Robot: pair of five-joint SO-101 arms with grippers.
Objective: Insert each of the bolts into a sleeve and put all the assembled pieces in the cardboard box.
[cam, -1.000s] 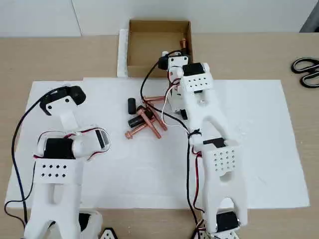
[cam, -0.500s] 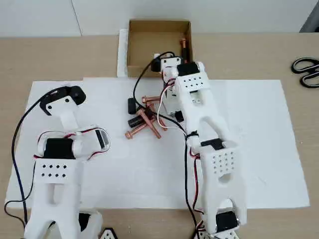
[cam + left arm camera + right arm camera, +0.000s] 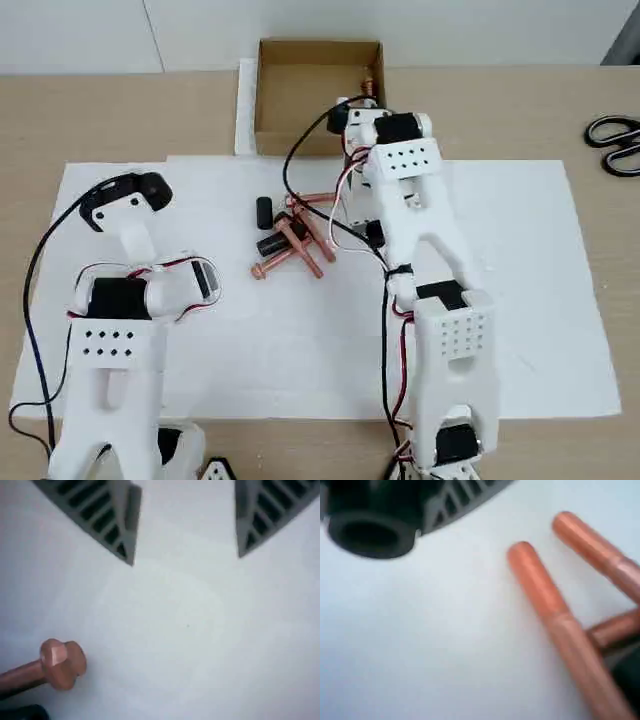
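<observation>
Swinging back from the bolts [image 3: 295,245], our right gripper [image 3: 405,510] now sits at their one o'clock beside the cardboard box [image 3: 270,100], clenched on a black sleeve [image 3: 370,532]. We judge insertion comes next. Our left gripper [image 3: 186,552] hangs spread at nine o'clock.

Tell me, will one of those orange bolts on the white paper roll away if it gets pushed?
Probably a little. The bolt has a round shaft, so it could roll, but its wider head would likely make it curve in a circle instead of running off. It looks like solid metal, so probably stiff and heavy for its size.
</observation>
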